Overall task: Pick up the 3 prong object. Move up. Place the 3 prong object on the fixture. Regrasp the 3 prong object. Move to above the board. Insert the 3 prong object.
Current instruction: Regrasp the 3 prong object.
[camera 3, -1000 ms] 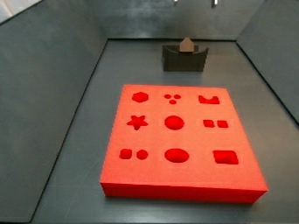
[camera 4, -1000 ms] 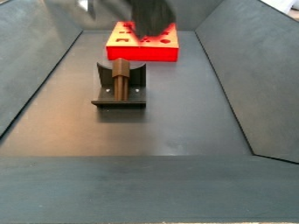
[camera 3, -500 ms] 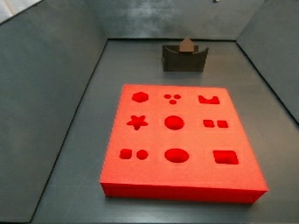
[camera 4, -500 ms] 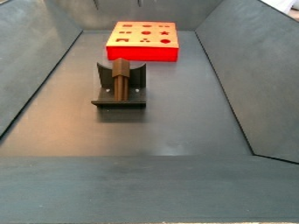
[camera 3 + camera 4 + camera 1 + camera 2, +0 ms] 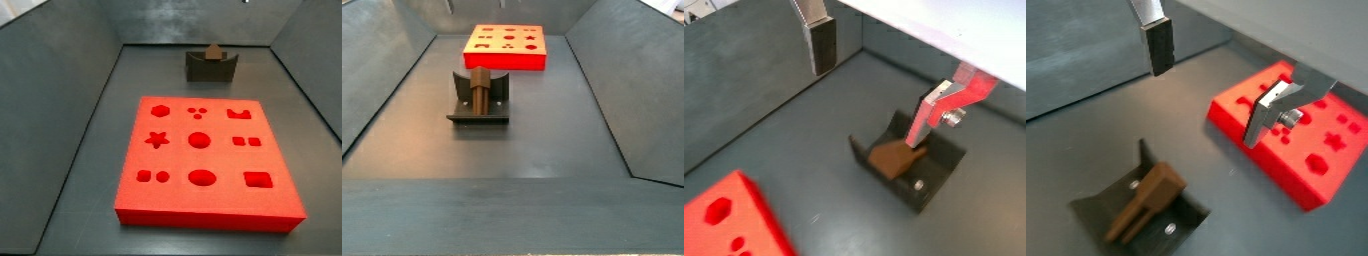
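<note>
Piece parked on the fixture, regrasp not yet done.

I see the 3 prong object [image 5: 477, 94] resting in the fixture [image 5: 477, 110], well apart from the board [image 5: 205, 158]. My gripper [image 5: 885, 68] hangs high above, fingers [image 5: 1158, 47] spread wide and empty. Regrasp, move over the board and insertion remain.

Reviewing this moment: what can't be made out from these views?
- Gripper: all but the fingertips out of both side views, above the frame; wrist views show only its fingers, jaws apart with nothing between.
- Small brown wooden 3 prong object: prongs too small in a side view.
- Dark notched fixture: its notch is covered by the object.
</note>
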Robot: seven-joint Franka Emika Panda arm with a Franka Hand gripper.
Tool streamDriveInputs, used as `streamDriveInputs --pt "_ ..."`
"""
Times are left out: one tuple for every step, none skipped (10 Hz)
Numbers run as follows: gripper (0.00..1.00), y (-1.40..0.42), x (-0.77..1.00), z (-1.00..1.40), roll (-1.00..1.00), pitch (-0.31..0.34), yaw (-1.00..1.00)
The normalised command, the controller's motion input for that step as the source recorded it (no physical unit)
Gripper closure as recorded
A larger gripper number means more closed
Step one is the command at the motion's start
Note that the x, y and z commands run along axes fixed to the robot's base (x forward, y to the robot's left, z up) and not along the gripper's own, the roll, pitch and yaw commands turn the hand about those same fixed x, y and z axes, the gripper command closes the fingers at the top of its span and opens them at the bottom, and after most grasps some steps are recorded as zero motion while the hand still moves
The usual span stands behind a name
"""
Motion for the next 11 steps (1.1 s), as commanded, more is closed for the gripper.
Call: streamDriveInputs --pt "0.00 -0.02 -0.02 0.00 1.00 -0.018 0.04" --pt "0.00 -0.02 -0.02 0.00 1.00 -0.020 0.04" --pt "0.00 -0.02 -0.02 0.00 1.00 -0.021 0.04" --pt "0.00 -0.02 -0.02 0.01 1.00 -0.020 0.05" --pt "0.00 -0.02 -0.01 0.01 1.00 -0.015 0.05" --pt "0.00 -0.02 0.00 0.01 1.00 -0.013 0.05" --pt "0.00 -0.02 0.02 -0.01 1.00 -0.004 0.05" --pt "0.00 -0.02 0.03 -0.01 1.00 0.001 0.05" --pt "0.00 -0.03 0.05 -0.02 1.00 0.013 0.05" --pt "0.00 -0.03 0.06 -0.02 1.00 0.018 0.06" --pt "0.00 -0.03 0.07 -0.02 1.00 0.038 0.06"
